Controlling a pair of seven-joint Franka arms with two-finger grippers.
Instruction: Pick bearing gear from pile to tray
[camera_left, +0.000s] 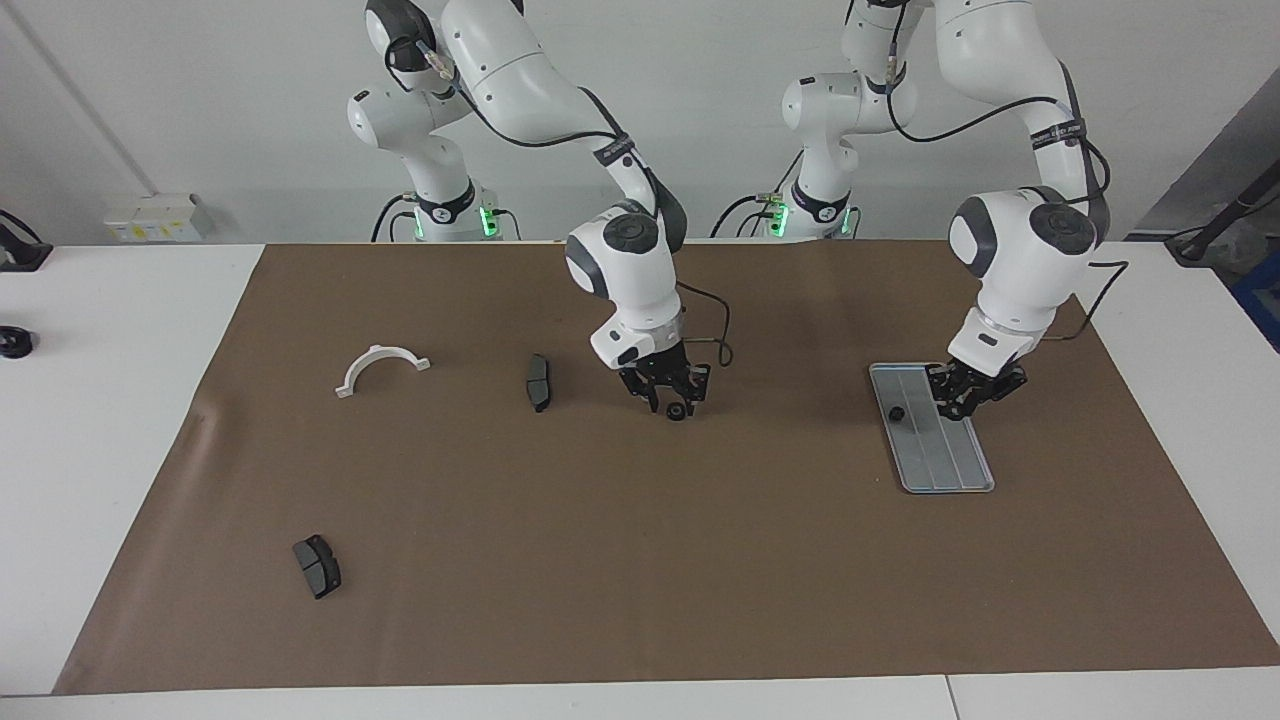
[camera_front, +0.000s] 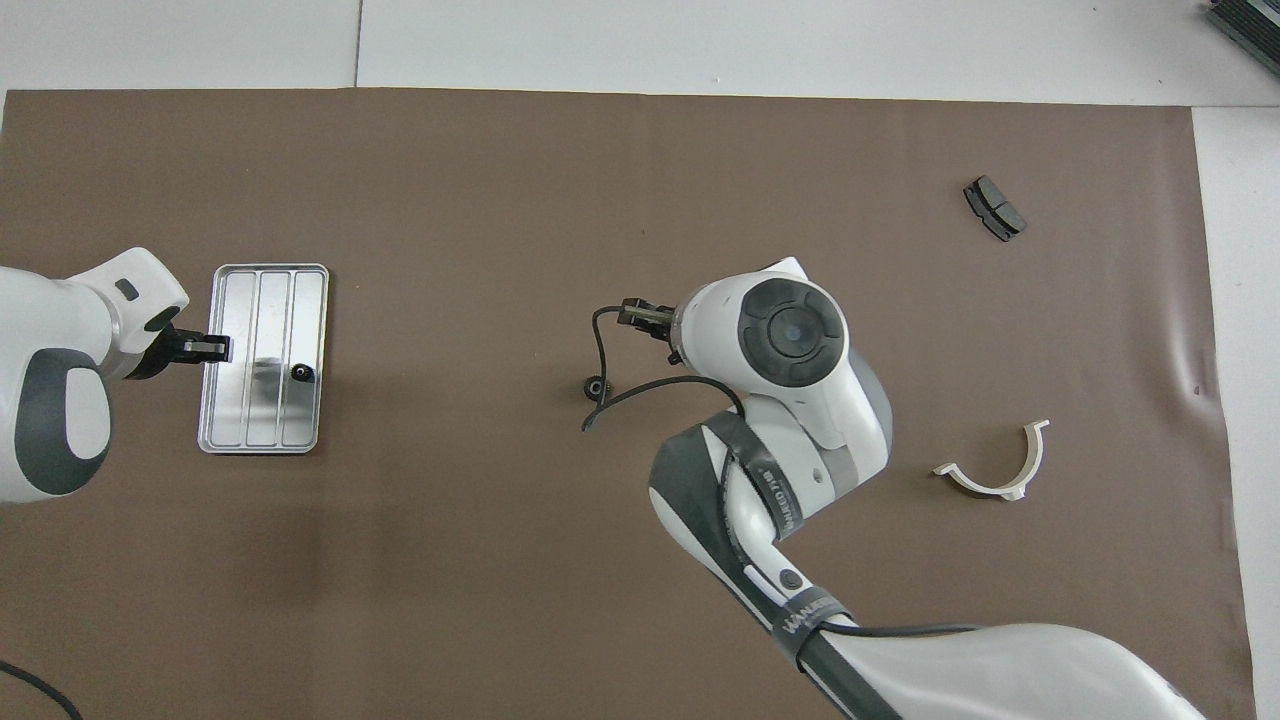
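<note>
Although one tiny black round gear (camera_left: 897, 412) already lies in the flat silver-grey grooved metal tray (camera_left: 958, 482), another small black gear (camera_left: 677, 411) sits on the counter below and just to one side of the right gripper (camera_left: 668, 396), whose fingers are spread wide well above the counter, not yet clenched. Left gripper (camera_left: 966, 398) waits over the tray's edge; its finger state cannot be told.

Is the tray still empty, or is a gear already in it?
Not empty: one small black gear lies inside the tray, near the end closer to the robots.
</note>
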